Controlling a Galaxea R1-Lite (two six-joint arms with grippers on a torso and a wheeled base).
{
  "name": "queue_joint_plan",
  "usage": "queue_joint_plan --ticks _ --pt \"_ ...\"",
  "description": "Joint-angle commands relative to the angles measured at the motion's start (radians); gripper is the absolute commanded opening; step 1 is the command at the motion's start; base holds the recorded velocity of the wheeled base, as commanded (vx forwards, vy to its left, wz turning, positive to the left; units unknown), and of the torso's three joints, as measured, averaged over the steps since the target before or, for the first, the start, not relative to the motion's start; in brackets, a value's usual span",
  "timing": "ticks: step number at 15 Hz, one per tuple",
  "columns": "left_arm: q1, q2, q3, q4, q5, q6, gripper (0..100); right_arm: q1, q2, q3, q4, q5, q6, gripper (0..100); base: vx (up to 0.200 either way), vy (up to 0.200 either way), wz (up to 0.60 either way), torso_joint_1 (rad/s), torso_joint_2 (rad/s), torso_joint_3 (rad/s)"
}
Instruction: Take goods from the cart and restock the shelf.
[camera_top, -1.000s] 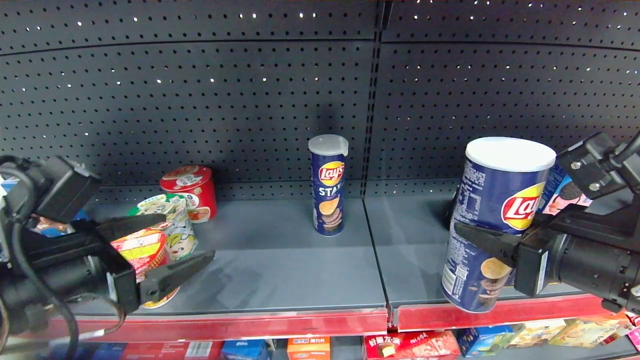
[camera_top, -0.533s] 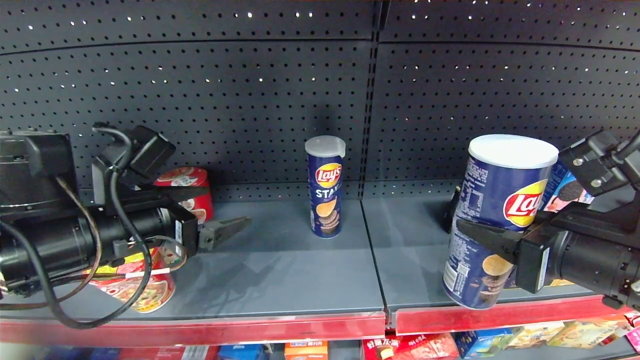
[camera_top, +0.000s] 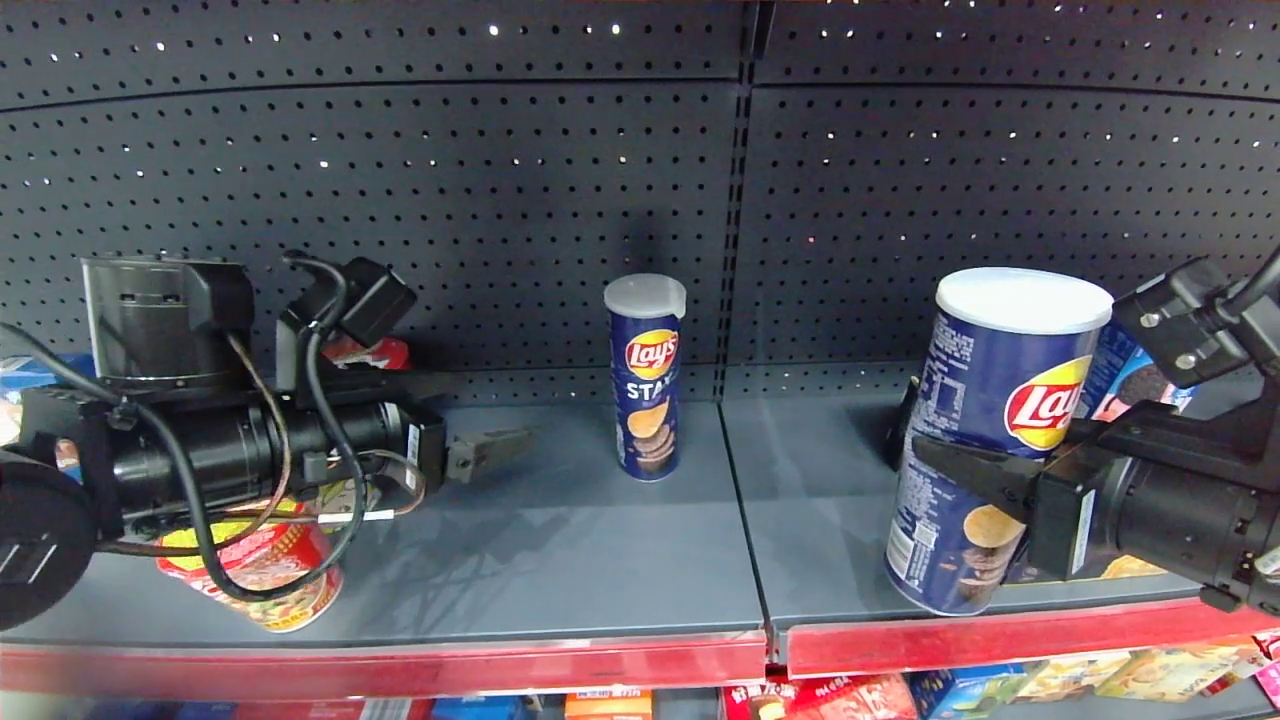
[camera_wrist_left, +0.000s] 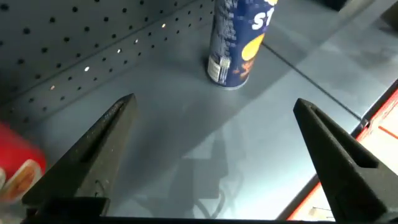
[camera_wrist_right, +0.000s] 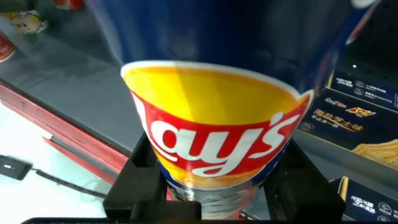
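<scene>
My right gripper (camera_top: 1010, 480) is shut on a large blue chips can (camera_top: 995, 430) with a white lid. The can is held slightly tilted over the right shelf board, near its front edge, and I cannot tell whether its base touches. From the right wrist, the can (camera_wrist_right: 217, 124) shows close up. A matching slim blue chips can (camera_top: 645, 375) stands upright at the back middle of the shelf (camera_top: 560, 540). My left gripper (camera_top: 480, 415) hangs open with nothing in it, left of that can (camera_wrist_left: 236, 43). A red noodle cup (camera_top: 255, 575) sits tilted at the front left, under the left arm.
A red cup (camera_top: 365, 352) stands at the back left, behind the left arm, and a cookie box (camera_top: 1140, 385) stands behind the held can. Pegboard closes the back. A red strip (camera_top: 400, 665) edges the shelf front. Packaged goods (camera_wrist_right: 367, 124) lie beside the held can.
My left gripper has moved away from the red noodle cup, leaving it at the shelf front. The gripper has moved deeper toward the slim can. The right arm barely moved.
</scene>
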Motion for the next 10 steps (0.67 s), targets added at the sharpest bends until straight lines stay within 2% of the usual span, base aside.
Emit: queue_joint_plan --ticks 1,3,5,6,7,8,9,10 --pt "0.003 0.052 -0.029 0.000 -0.009 -0.002 100 -0.002 0.002 -0.003 -0.001 0.000 0.000 0 0.000 0.000 0.00 0.000 0.00 0.000" --pt "0.012 0.150 -0.109 -0.001 -0.029 0.000 100 -0.004 0.010 -0.015 -0.001 0.000 0.000 0 0.000 0.000 0.00 0.000 0.00 0.000" --pt "0.012 0.227 -0.150 -0.075 -0.086 -0.003 100 -0.004 0.015 -0.023 -0.001 0.000 0.000 0 0.000 0.000 0.00 0.000 0.00 0.000" --pt "0.012 0.276 -0.178 -0.139 -0.127 -0.026 100 -0.004 0.022 -0.031 -0.001 0.000 0.000 0 0.000 0.000 0.00 0.000 0.00 0.000" --pt "0.011 0.285 -0.184 -0.156 -0.144 -0.052 100 -0.004 0.024 -0.034 -0.001 0.000 0.000 0 0.000 0.000 0.00 0.000 0.00 0.000" --pt "-0.003 0.294 -0.188 -0.201 -0.196 -0.137 100 -0.004 0.028 -0.038 -0.010 0.000 0.000 0 0.000 0.000 0.00 0.000 0.00 0.000" --pt "-0.020 0.333 -0.190 -0.267 -0.200 -0.173 100 -0.005 0.030 -0.042 -0.013 0.000 0.000 0 0.000 0.000 0.00 0.000 0.00 0.000" --pt "-0.020 0.353 -0.190 -0.297 -0.206 -0.173 100 -0.007 0.032 -0.042 -0.013 0.000 0.000 0 0.000 0.000 0.00 0.000 0.00 0.000"
